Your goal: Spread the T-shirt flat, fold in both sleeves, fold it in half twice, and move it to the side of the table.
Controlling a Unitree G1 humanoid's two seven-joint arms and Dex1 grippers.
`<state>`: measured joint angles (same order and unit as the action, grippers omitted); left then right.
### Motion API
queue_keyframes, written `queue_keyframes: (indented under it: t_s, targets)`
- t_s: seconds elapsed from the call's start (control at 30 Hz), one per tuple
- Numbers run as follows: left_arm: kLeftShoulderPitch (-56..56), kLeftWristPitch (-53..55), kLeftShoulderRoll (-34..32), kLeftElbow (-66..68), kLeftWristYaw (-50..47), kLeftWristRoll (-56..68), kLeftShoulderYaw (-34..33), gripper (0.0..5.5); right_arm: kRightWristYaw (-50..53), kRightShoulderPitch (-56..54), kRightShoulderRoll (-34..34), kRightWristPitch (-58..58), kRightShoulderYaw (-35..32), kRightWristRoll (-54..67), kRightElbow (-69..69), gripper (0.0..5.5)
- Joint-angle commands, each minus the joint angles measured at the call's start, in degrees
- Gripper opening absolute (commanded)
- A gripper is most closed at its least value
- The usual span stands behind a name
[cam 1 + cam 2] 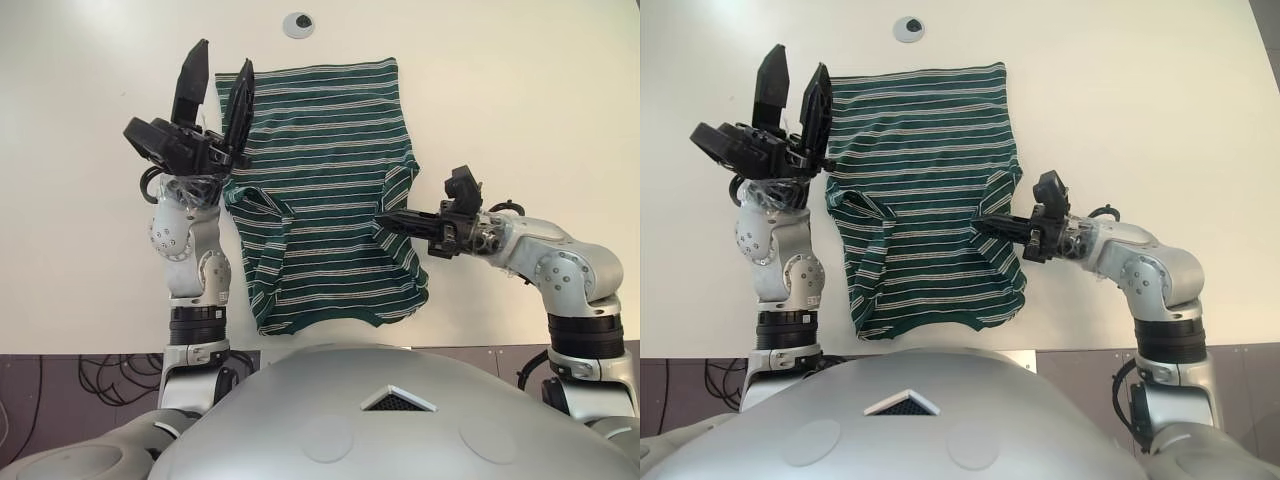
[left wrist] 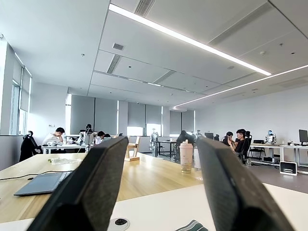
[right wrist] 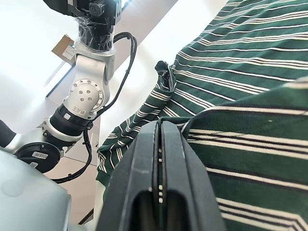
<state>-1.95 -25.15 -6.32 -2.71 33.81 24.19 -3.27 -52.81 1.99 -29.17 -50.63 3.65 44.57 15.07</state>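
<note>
My left gripper is up in the air, fingers spread wide and pointing up, nothing between them. It hangs over the left edge of the T-shirt, toward the far end. Past the fingers, from the wrist cam, there's a round cable port in the table, then other desks with a laptop and a bottle.

My right gripper is down low with the fingers pressed together flat, the tips right at the shirt's right side where the right sleeve is turned in. Can't tell if any cloth is actually caught between them.

The T-shirt itself, green with thin white stripes, lies mostly flat on the white table, smack between my two arms. The left sleeve looks tucked in over the body too, a bit rumpled.
</note>
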Motion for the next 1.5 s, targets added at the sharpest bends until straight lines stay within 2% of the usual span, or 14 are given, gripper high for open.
queue_keyframes:
  t_s: [0.03, 0.13, 0.47, 0.53, 0.6, 0.7, 0.83, 0.9, 0.97, 1.17, 1.33, 1.5]
  targets:
    - [0.9, 0.7, -0.3, 0.4, 0.2, 0.2, 0.2, 2.59, 1.4, -1.0, 0.8, -0.1, 1.5, -1.2, -1.3, 0.18]
    - [0.9, 0.7, -0.4, 0.6, 0.2, 0.3, 0.1, 2.59, 1.6, -1.2, 1.2, 0.1, 1.5, -0.5, -2.1, 0.53]
    - [-0.9, 2.4, -2.8, 0.0, 1.3, -0.8, 0.2, 2.59, 0.2, -1.6, 1.3, 0.2, -0.4, 1.5, -1.4, 2.17]
    - [-2.8, 2.3, -4.8, -1.5, 2.3, -1.7, 0.2, 2.59, -0.7, -1.4, 0.2, 2.7, -2.5, 1.0, -1.5, 2.48]
    - [-8.3, -0.8, -10.9, -2.7, 7.0, -5.1, -0.4, 2.59, -4.4, -0.4, -3.5, 11.6, -5.4, -4.1, -4.4, 2.84]
    - [-17.3, -2.4, -19.8, -6.5, 14.6, -5.0, -2.3, 2.59, -12.4, 2.5, -8.6, 20.3, -9.8, -6.6, -7.6, 2.89]
    - [-30.5, 5.8, -34.2, -13.5, 28.1, 1.2, -3.8, 2.59, -19.2, 8.4, -11.6, 30.0, -13.7, -8.9, -8.4, 2.89]
    - [-36.7, 9.2, -40.0, -14.2, 34.0, 1.4, -3.8, 2.59, -21.3, 10.6, -11.7, 35.7, -13.6, -11.6, -9.7, 2.89]
    - [-39.1, 8.8, -43.5, -11.8, 35.9, -3.8, -3.5, 2.59, -24.3, 12.9, -12.6, 41.3, -11.2, -16.1, -12.3, 2.89]
    - [-34.6, -0.9, -44.6, -2.6, 32.7, -20.3, 0.8, 2.59, -25.6, 17.1, -12.8, 56.6, -6.4, -27.2, -19.3, 2.89]
    - [-31.1, -9.9, -42.6, 0.7, 28.7, -25.6, 4.6, 2.59, -24.1, 18.2, -13.9, 78.5, -4.2, -36.0, -23.6, 2.89]
    - [-30.1, -14.7, -42.6, 4.4, 26.0, -26.9, 8.7, 2.59, -23.3, 20.0, -14.2, 88.1, -2.0, -36.2, -22.7, 2.89]
